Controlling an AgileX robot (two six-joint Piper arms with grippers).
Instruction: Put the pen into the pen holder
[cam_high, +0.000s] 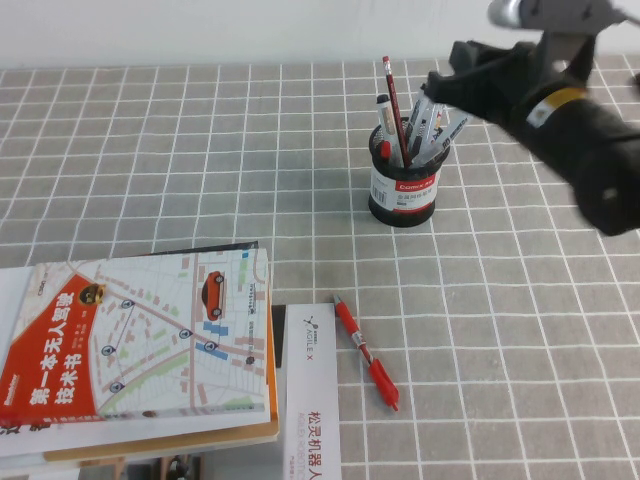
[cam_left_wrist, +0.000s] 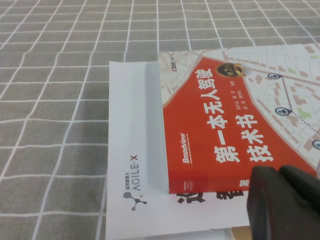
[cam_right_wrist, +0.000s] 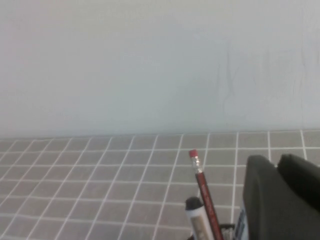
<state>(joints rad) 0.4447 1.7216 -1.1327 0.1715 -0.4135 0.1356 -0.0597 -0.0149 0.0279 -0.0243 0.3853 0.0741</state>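
Right gripper (cam_high: 448, 82): above the pen holder's (cam_high: 403, 190) far right rim, fingers (cam_right_wrist: 280, 200) clenched together, grasping nothing visible.
Pen (cam_high: 447, 130): standing in the holder among markers and a red pencil (cam_high: 394, 110).
Left gripper (cam_left_wrist: 282, 200): over the book (cam_left_wrist: 240, 120), fingers together.
Open room: bare checked cloth (cam_high: 150, 150) left of the holder; red pen (cam_high: 366, 352) lies beside the books' edge.
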